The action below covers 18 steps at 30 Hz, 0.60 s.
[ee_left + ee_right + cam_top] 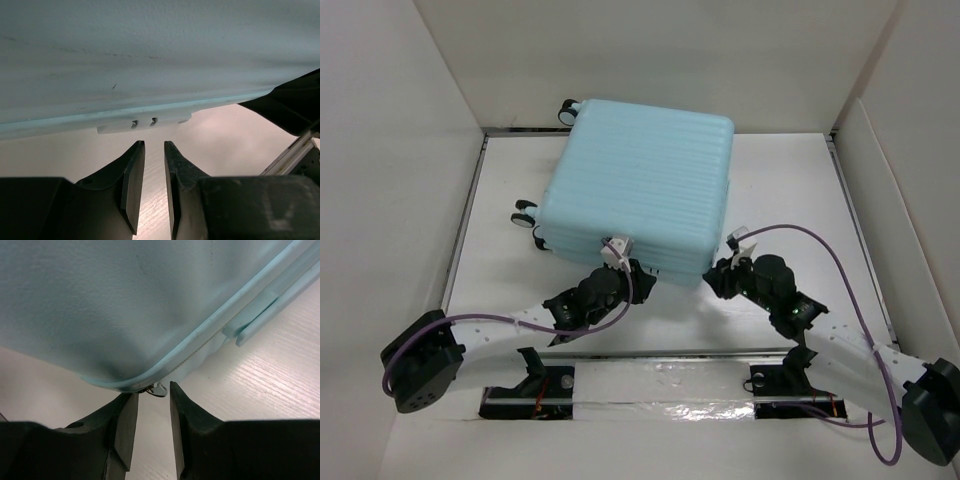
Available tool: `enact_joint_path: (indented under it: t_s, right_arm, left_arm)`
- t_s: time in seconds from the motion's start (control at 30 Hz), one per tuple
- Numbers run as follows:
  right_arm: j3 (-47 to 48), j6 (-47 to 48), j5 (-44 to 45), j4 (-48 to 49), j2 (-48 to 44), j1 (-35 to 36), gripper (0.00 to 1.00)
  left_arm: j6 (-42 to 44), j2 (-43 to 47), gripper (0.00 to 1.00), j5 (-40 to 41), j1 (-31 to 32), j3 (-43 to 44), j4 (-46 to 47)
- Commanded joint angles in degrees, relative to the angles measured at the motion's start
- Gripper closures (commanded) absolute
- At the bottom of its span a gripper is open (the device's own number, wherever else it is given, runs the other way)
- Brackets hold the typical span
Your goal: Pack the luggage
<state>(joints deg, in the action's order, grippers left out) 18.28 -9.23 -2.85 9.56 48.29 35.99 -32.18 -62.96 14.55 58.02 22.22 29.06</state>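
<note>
From above, the luggage (640, 185) had both sets of fingertips showing at its near edge, and the wrist views cut it off. Our left gripper (154, 146) stood slightly parted and empty, with a pale plastic tab (142, 123) at its 12 o'clock. Our right gripper (152, 395) was narrowly parted, holding nothing, with a zipper pull (158, 388) just at its tips. The closed luggage lay at 12 o'clock on the table (790, 200), its wheels (525, 212) toward 9 o'clock.

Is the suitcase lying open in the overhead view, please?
No, the luggage lies shut, its ribbed aqua shell facing up and no lining showing.
</note>
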Motion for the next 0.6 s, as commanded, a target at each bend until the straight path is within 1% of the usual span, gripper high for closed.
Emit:
enact_joint_path:
  t_s: [0.0,0.03,0.1,0.13,0.2,0.27,0.37,0.4,0.43,0.47,0.5,0.53,0.57]
  right_arm:
    - [0.6,1.3,-0.6,11.0,-0.9,-0.4,0.67]
    - [0.8,1.6,-1.2,11.1,-0.9,-0.4,0.75]
    - [0.9,1.7,-2.5,11.4,-0.7,-0.4,0.85]
    - [0.8,1.7,-3.2,11.6,-0.7,-0.4,0.93]
    - [0.4,1.2,-3.6,12.1,-1.2,-0.4,0.99]
    - [-0.3,-1.0,-3.3,12.1,-2.8,0.1,1.00]
    - [-0.2,-3.9,-3.0,6.8,-6.6,3.5,1.00]
    - [0.1,-5.0,-1.8,2.3,-7.4,4.5,1.00]
    - [0.3,-7.2,-1.5,0.1,-8.2,5.7,1.00]
    - [0.4,-8.4,-0.8,-1.9,-9.4,8.7,1.00]
    - [1.0,-9.6,0.8,-5.9,-9.8,10.4,1.00]
    - [1.6,-11.3,1.5,-8.0,-9.9,12.2,1.00]
    - [2.3,-12.2,2.2,-9.4,-9.9,16.0,1.00]
  left_arm:
    - [1.5,-0.6,0.80,-0.9,-0.2,2.7,3.0]
    - [1.5,-0.9,0.80,-1.1,-0.2,3.2,3.5]
    - [1.5,-1.4,0.80,-1.4,-0.2,3.5,3.9]
    - [1.6,-1.6,0.81,-1.6,-0.2,3.8,4.7]
    - [1.8,-2.0,0.81,-2.2,-0.2,3.9,5.7]
    - [2.1,-3.1,0.81,-2.5,-0.2,4.8,7.7]
    - [2.9,-5.8,0.81,-2.3,-0.2,7.0,10.4]
    - [3.4,-6.7,0.81,-1.4,-0.2,7.7,10.9]
    - [4.0,-8.9,0.81,-0.4,-0.2,9.7,11.1]
    - [4.1,-10.0,0.81,0.0,-1.0,10.6,11.5]
    - [4.1,-10.9,0.81,-0.5,-1.0,11.5,12.1]
    - [4.3,-12.6,0.81,-0.4,-1.5,12.9,12.7]
    - [4.3,-13.5,0.81,-0.5,-1.5,13.6,13.6]
